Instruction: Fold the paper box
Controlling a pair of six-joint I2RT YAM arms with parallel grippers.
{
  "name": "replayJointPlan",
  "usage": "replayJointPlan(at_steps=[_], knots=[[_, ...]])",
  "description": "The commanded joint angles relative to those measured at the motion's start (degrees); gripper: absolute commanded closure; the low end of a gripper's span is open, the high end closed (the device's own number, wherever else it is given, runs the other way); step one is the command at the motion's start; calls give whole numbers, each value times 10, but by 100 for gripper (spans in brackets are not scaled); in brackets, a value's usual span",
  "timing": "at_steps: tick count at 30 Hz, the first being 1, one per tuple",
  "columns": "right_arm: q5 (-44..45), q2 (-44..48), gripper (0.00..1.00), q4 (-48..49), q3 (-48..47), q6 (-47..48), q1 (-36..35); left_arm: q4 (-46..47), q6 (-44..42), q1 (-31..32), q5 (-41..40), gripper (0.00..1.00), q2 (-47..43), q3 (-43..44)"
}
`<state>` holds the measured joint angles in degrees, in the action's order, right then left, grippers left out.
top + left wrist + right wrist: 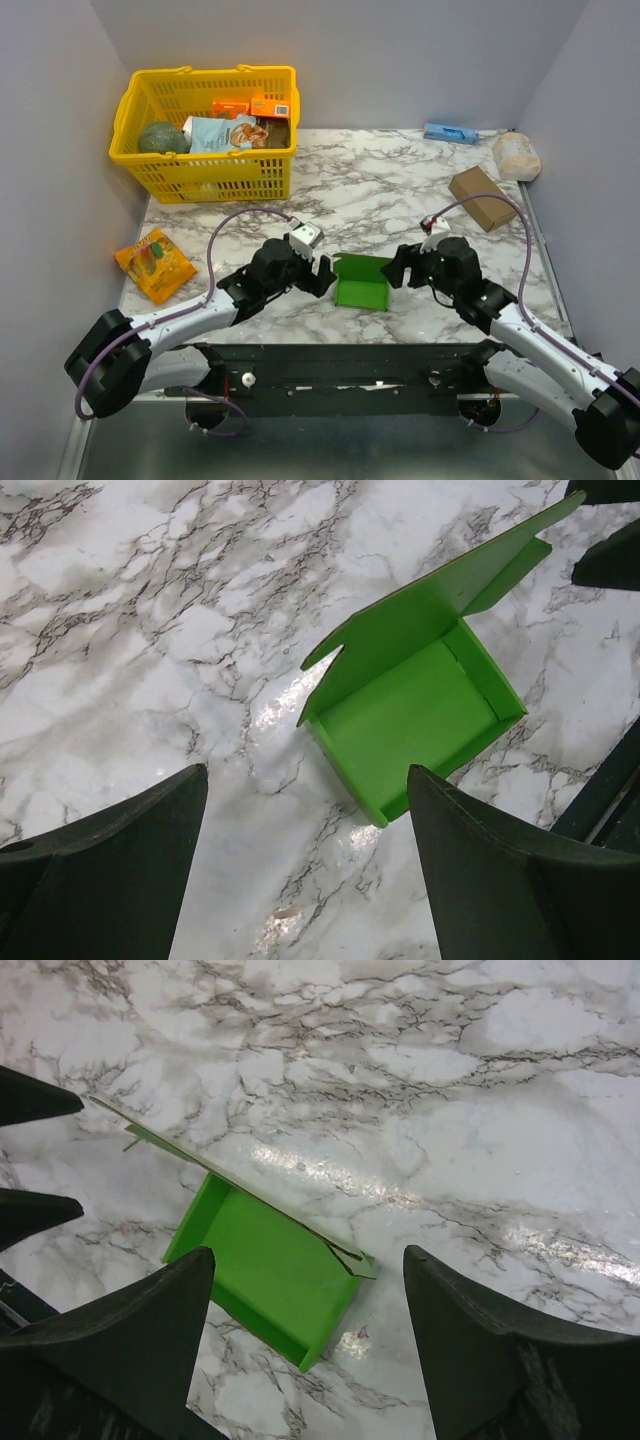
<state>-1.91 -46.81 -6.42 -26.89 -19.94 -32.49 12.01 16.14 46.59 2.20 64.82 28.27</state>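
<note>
left gripper (322, 272) and right gripper (397, 266) gape wide, empty, flanking the paper box (362, 284) on the marble table (400, 190); its lid stands up, so i'm likely poised to close it.

Top external: set high, above and behind the arm bases, looking down and forward over the whole surface (400, 190) from far off. Left wrist: close, angled down past the left hand (306, 770). Right wrist: same, from the opposite side, past the right hand (309, 1251). Shared by all three: the paper box (362, 283) and surrounding marble.
</note>
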Motion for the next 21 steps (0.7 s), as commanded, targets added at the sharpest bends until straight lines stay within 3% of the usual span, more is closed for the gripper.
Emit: replayJointPlan(at_steps=[1, 8, 21], knots=[[-5, -25, 17, -34, -6, 8, 3, 40, -22, -25, 92, 15, 24, 29], [3, -63, 22, -34, -30, 21, 2, 39, -32, -27, 108, 34, 87, 58], [0, -121, 43, -23, -56, 47, 3, 41, -46, -26, 110, 60, 130, 86]])
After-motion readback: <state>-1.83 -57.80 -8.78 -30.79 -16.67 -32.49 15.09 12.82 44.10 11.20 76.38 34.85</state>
